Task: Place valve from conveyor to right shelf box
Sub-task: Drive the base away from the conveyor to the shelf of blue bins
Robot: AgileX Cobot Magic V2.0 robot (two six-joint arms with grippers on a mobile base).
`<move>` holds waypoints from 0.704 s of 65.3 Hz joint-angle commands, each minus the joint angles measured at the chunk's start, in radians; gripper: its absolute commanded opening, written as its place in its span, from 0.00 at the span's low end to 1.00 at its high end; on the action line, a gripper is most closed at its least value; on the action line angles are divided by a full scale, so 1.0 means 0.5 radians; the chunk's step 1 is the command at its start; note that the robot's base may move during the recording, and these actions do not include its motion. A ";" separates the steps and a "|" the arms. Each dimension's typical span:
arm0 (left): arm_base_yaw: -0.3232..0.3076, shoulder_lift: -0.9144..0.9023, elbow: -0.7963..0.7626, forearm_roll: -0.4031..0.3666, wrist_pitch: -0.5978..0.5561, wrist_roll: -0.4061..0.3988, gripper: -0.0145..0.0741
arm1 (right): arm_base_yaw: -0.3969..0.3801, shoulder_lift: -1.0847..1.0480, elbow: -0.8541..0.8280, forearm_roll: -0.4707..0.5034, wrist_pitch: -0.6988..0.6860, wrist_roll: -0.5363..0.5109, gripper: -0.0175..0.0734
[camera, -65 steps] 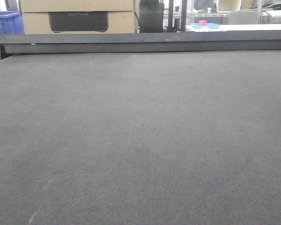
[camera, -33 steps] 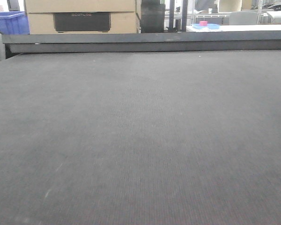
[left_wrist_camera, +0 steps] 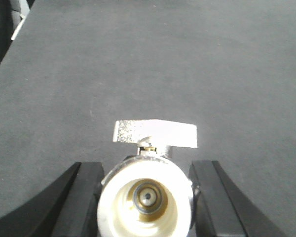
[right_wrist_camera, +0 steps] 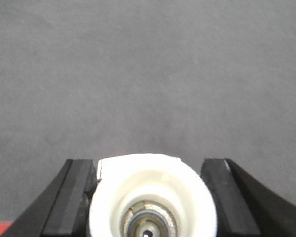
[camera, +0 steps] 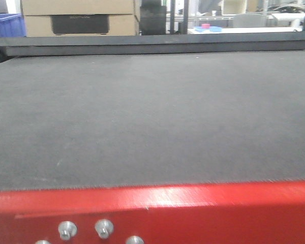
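Grey woven conveyor (camera: pixel 152 112); red frame (camera: pixel 203 206) nearside, cardboard boxes (camera: pixel 76 7), blue crate (camera: pixel 7 24) beyond.

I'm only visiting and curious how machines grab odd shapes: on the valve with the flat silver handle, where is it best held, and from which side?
Probably by the round body of the valve, just behind its white cap, squeezed from both flanks, coming in end-on. The handle lies crosswise on top, so the sides are free. The left gripper holds it just so.
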 commanded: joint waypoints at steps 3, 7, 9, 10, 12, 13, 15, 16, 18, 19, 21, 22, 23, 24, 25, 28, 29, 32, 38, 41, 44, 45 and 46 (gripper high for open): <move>-0.009 -0.010 -0.006 -0.007 -0.102 -0.002 0.04 | -0.003 -0.016 -0.020 -0.004 -0.138 -0.009 0.01; -0.009 -0.010 -0.006 -0.007 -0.102 -0.002 0.04 | -0.003 -0.016 -0.020 -0.004 -0.138 -0.009 0.01; -0.009 -0.010 -0.006 -0.007 -0.102 -0.002 0.04 | -0.003 -0.016 -0.020 -0.004 -0.138 -0.009 0.01; -0.009 -0.010 -0.006 -0.007 -0.102 -0.002 0.04 | -0.003 -0.016 -0.020 -0.004 -0.138 -0.009 0.01; -0.009 -0.010 -0.006 -0.007 -0.102 -0.002 0.04 | -0.003 -0.016 -0.020 -0.004 -0.138 -0.009 0.01; -0.009 -0.010 -0.006 -0.007 -0.102 -0.002 0.04 | -0.003 -0.016 -0.020 -0.004 -0.138 -0.009 0.01; -0.009 -0.010 -0.006 -0.007 -0.102 -0.002 0.04 | -0.003 -0.016 -0.020 -0.004 -0.138 -0.009 0.01; -0.009 -0.010 -0.006 -0.007 -0.102 -0.002 0.04 | -0.003 -0.016 -0.020 -0.004 -0.138 -0.009 0.01; -0.009 -0.014 -0.006 -0.007 -0.102 -0.002 0.04 | -0.003 -0.016 -0.020 -0.004 -0.138 -0.009 0.01; -0.009 -0.014 -0.006 -0.007 -0.102 -0.002 0.04 | -0.003 -0.016 -0.020 -0.004 -0.138 -0.009 0.01; -0.009 -0.014 -0.006 -0.007 -0.102 -0.002 0.04 | -0.003 -0.016 -0.020 -0.004 -0.138 -0.009 0.01; -0.009 -0.014 -0.006 -0.007 -0.102 -0.002 0.04 | -0.003 -0.016 -0.020 -0.004 -0.138 -0.009 0.01; -0.009 -0.014 -0.006 -0.007 -0.102 -0.002 0.04 | -0.003 -0.016 -0.020 -0.004 -0.138 -0.009 0.01; -0.009 -0.014 -0.006 -0.007 -0.102 -0.002 0.04 | -0.003 -0.016 -0.020 -0.004 -0.138 -0.009 0.01; -0.009 -0.014 -0.006 -0.007 -0.102 -0.002 0.04 | -0.003 -0.016 -0.020 -0.004 -0.138 -0.009 0.01; -0.009 -0.014 -0.006 -0.007 -0.102 -0.002 0.04 | -0.003 -0.016 -0.020 -0.004 -0.138 -0.009 0.01; -0.009 -0.014 -0.006 -0.007 -0.102 -0.002 0.04 | -0.003 -0.016 -0.020 -0.004 -0.138 -0.009 0.01; -0.009 -0.014 -0.006 -0.007 -0.102 -0.002 0.04 | -0.003 -0.016 -0.020 -0.004 -0.138 -0.009 0.01; -0.009 -0.014 -0.006 -0.007 -0.102 -0.002 0.04 | -0.003 -0.016 -0.020 -0.004 -0.138 -0.009 0.01; -0.009 -0.014 -0.006 -0.007 -0.102 -0.002 0.04 | -0.003 -0.016 -0.020 -0.004 -0.138 -0.009 0.01; -0.009 -0.014 -0.006 -0.007 -0.102 -0.002 0.04 | -0.003 -0.016 -0.020 -0.004 -0.138 -0.009 0.01; -0.009 -0.014 -0.006 -0.007 -0.102 -0.002 0.04 | -0.003 -0.016 -0.020 -0.004 -0.138 -0.009 0.01; -0.009 -0.014 -0.006 -0.007 -0.102 -0.002 0.04 | -0.003 -0.016 -0.020 -0.004 -0.138 -0.009 0.01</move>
